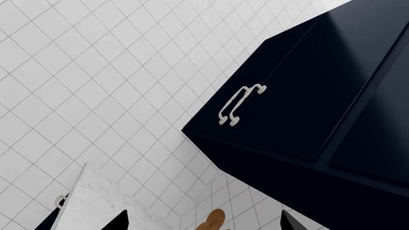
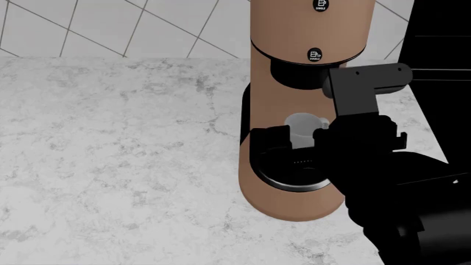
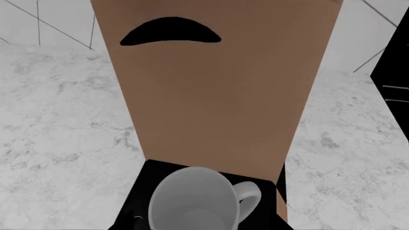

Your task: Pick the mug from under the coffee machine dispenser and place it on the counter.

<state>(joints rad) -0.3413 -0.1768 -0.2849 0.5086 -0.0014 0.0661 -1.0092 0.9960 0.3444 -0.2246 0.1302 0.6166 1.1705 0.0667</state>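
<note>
One mug [image 2: 300, 128] stands on the drip tray [image 2: 290, 178] under the coffee machine dispenser [image 2: 305, 66], centre-right of the head view, between the right end effector's [image 2: 298, 139] spread fingers, ungrasped; the marble desk [image 2: 110, 143] fills the left.

Counter [image 2: 110, 165]: white marble, grey veining. Coffee machine dispenser [image 2: 294, 182] stands directly on it, near the tiled back wall [image 2: 110, 27].

The right hand [image 2: 298, 138] leaves most of the mug [image 2: 301, 126] in view, not gripping it.
</note>
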